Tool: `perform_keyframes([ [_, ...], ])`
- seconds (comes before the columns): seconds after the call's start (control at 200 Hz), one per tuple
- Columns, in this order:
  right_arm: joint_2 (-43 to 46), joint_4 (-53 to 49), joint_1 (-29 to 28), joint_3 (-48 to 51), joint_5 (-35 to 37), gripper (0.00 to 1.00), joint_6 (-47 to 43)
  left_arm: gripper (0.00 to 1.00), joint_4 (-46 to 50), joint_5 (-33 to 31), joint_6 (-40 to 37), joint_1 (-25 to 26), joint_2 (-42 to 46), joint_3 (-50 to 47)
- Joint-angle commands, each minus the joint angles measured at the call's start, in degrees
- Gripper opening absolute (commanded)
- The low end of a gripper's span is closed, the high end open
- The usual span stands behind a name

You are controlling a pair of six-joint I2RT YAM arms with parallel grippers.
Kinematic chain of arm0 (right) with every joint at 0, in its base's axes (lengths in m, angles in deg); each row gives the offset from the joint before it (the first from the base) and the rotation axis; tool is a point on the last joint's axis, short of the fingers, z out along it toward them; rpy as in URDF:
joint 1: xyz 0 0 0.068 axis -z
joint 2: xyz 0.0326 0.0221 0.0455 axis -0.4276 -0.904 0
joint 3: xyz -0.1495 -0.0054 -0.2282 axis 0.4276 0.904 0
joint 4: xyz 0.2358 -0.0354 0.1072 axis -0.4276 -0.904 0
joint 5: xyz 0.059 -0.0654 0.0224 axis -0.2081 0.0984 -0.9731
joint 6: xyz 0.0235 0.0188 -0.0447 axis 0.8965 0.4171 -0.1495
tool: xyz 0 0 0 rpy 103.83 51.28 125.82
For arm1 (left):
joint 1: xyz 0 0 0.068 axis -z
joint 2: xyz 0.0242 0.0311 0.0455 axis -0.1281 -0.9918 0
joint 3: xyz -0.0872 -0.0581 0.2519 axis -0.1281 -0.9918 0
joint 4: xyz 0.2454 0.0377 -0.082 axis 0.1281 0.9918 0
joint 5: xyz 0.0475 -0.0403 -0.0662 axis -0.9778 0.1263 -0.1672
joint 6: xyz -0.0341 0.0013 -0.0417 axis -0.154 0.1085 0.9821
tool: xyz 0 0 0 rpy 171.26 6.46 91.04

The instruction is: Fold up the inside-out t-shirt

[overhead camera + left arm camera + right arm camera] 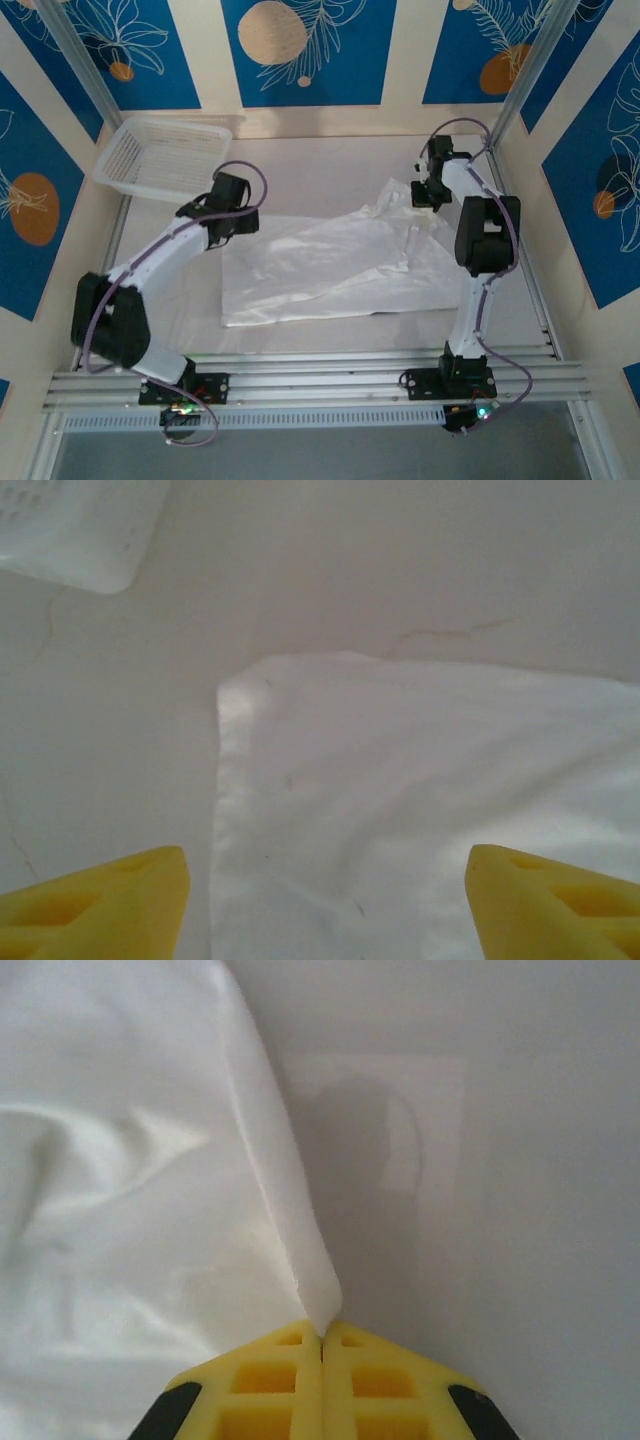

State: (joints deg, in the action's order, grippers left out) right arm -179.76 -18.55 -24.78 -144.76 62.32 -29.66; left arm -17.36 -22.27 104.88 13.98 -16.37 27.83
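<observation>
Inside-out t-shirt [320, 265] spread wrinkled over the middle of the bench [330, 160]. Right gripper [321, 1332], at the shirt's 2 o'clock corner, fingers together and clamped on a raised ridge of white cloth. Left gripper [325, 900], at the shirt's 10 o'clock corner, fingers apart above the fabric edge, holding nothing. Mesh basket [165, 155] at 10 o'clock on the bench

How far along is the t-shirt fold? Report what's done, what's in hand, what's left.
Done: the t-shirt lies spread out on the table, wrinkled, with no fold visible. In hand: the right gripper is shut on a fabric edge at the shirt's far right, with that edge lifted. The left gripper hangs open over the far-left corner, holding nothing. Left: every fold.
</observation>
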Motion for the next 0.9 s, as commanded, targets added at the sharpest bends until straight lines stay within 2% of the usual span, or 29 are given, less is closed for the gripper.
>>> perform_keyframes([
  [0.0, 9.0, 5.7, 0.4, 4.9, 1.1, 0.0, 0.8, 0.67, 7.2, -4.9, 4.4, -2.3, -6.8, 5.7],
  [0.1, 11.1, 8.3, 0.4, 9.1, 3.0, 0.0, 0.1, 0.62, 7.6, -7.9, 5.5, -2.5, -13.2, 9.5],
  [0.295, 10.6, 7.8, 0.2, 9.6, 2.7, 0.0, 0.3, 0.62, 6.7, -10.8, 6.9, -3.4, -21.7, 14.9],
  [0.54, 10.8, 7.2, 0.2, 9.5, 2.5, 0.0, -0.5, 0.62, 3.6, -3.4, 6.0, -6.1, -28.6, 18.0],
  [0.755, 10.6, 6.9, -0.1, 9.5, 1.9, 0.0, -0.5, 0.63, -1.2, 2.1, 4.0, -8.2, -30.1, 17.0],
  [0.895, 10.3, 6.9, 0.0, 9.6, 1.8, 0.0, -0.3, 0.51, -2.7, 5.8, 3.6, -9.4, -31.3, 16.3],
])
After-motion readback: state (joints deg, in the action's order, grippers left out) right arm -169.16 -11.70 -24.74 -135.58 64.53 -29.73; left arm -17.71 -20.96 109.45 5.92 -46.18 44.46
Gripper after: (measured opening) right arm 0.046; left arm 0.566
